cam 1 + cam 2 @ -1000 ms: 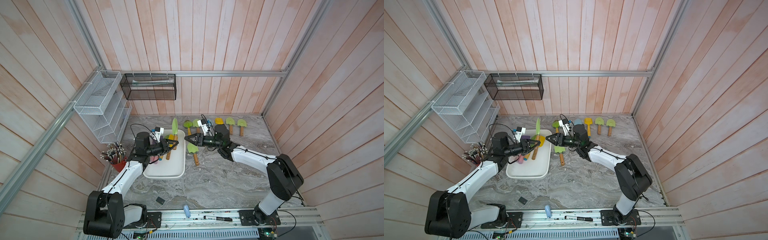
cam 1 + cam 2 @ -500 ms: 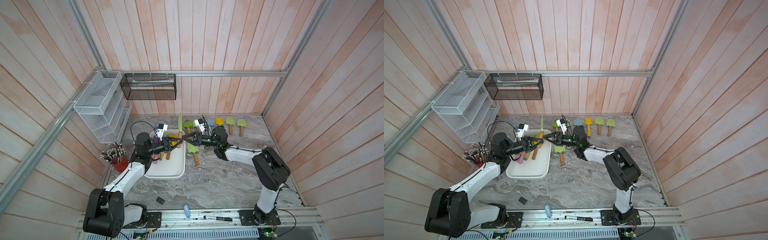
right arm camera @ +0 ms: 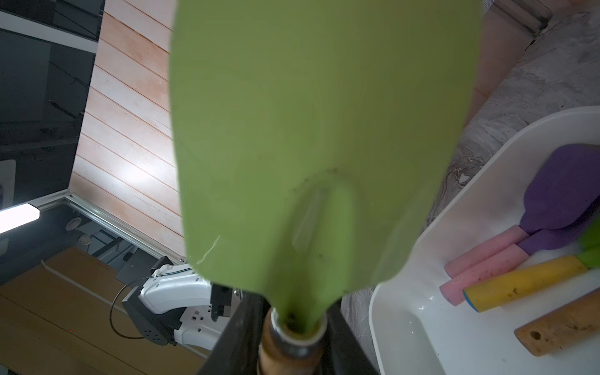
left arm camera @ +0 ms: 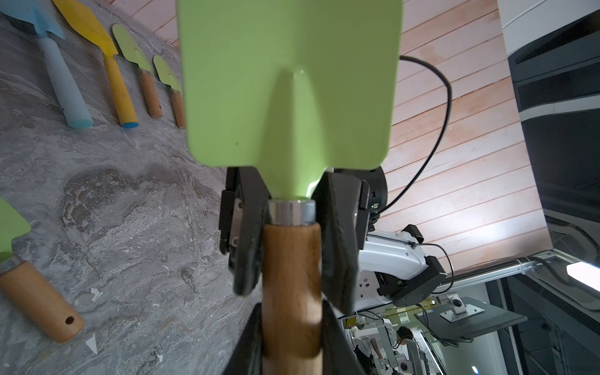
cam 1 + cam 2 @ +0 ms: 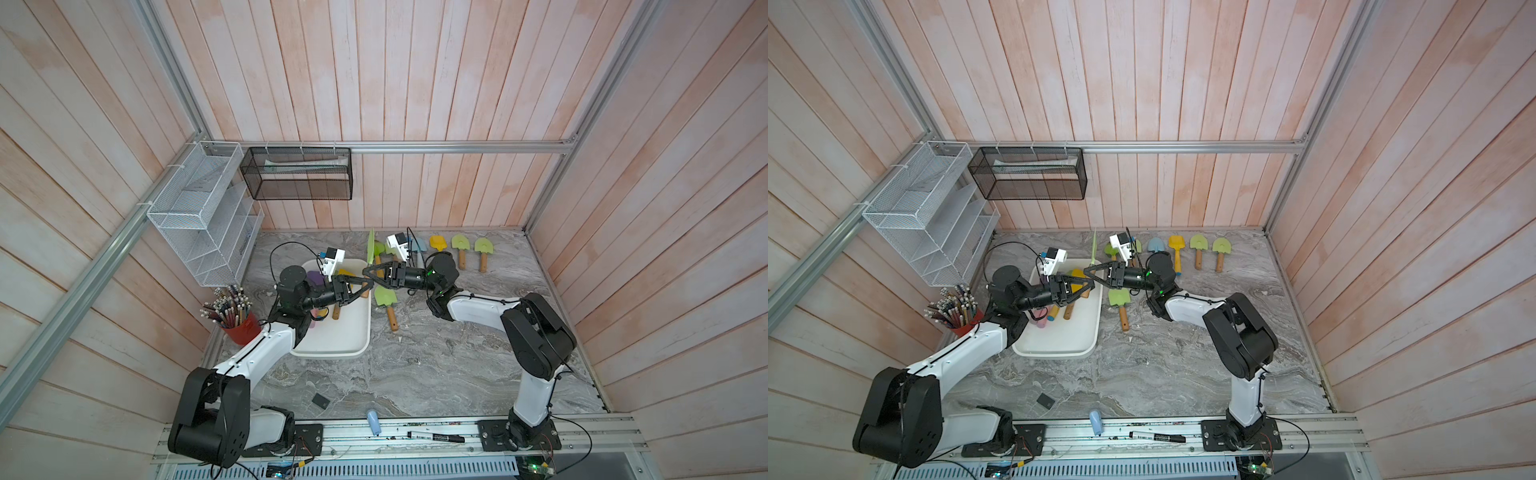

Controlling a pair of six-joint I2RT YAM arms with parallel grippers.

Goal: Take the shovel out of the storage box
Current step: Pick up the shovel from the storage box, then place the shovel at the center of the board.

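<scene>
Grey-veined tabletop (image 5: 436, 365), nearest you: a black marker (image 5: 434, 437) lies on the front rail and plays no part.

Next back, on the left half of the table, sits the white storage box (image 5: 340, 340). Toy tools remain in it: purple spades (image 3: 558, 188) on pink handles, a yellow handle (image 3: 519, 279) and a wooden handle (image 3: 558, 324).

Over the box's far right corner stands the green shovel (image 4: 289, 81), upright, blade up, clear of box and table. Your left gripper (image 4: 292, 313) is clenched on the lower part of its wooden handle.

Your right gripper (image 3: 293, 328) is what has just changed. A second ago it stood off to the right of the shovel with its jaws apart. Now it has come across, and the jaws have drawn in on the handle just under the metal ferrule, one finger against each side, blade-ward of the left gripper's hold.

Read this as a hand-over under way: the shovel is already out of the box, and both arms have it. Your next move is probably to loosen the left, but only once the right holds firmly; let go too soon and the shovel may tip back into the box.

Just right of the box, a second green shovel (image 5: 385, 296) lies flat on the table.

Farthest, near the back wall, a blue shovel (image 5: 1155, 245), a yellow shovel (image 5: 1176, 242) and two more green shovels (image 5: 1199, 241) lie in a row, presumably where this one belongs.
</scene>
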